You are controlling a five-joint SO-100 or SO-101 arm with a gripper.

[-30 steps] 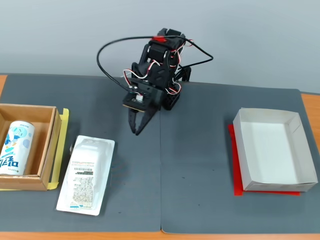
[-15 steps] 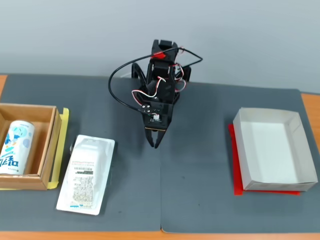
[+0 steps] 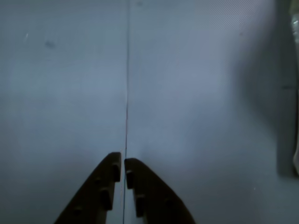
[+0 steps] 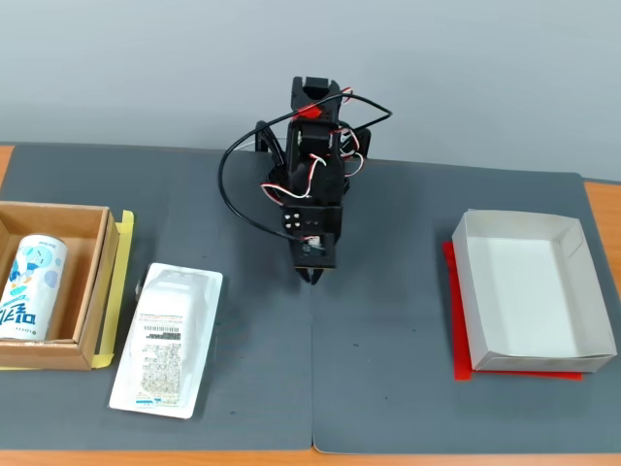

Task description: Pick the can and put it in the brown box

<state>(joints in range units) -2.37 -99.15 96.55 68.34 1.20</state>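
Observation:
The can [image 4: 29, 287], white with light-blue graphics, lies on its side inside the brown box [image 4: 97, 291] at the far left of the fixed view. My gripper [image 4: 312, 276] hangs over the middle of the dark mat, well to the right of the box, with its jaws closed and nothing between them. In the wrist view the gripper [image 3: 123, 163] shows two dark fingers almost touching over the grey mat and its seam line. The can and the box are out of the wrist view.
A flat white plastic-wrapped packet [image 4: 167, 340] lies on the mat just right of the brown box. A white paper tray [image 4: 592, 291] on a red underlay stands at the right. The orange table edge [image 4: 155, 457] runs along the front.

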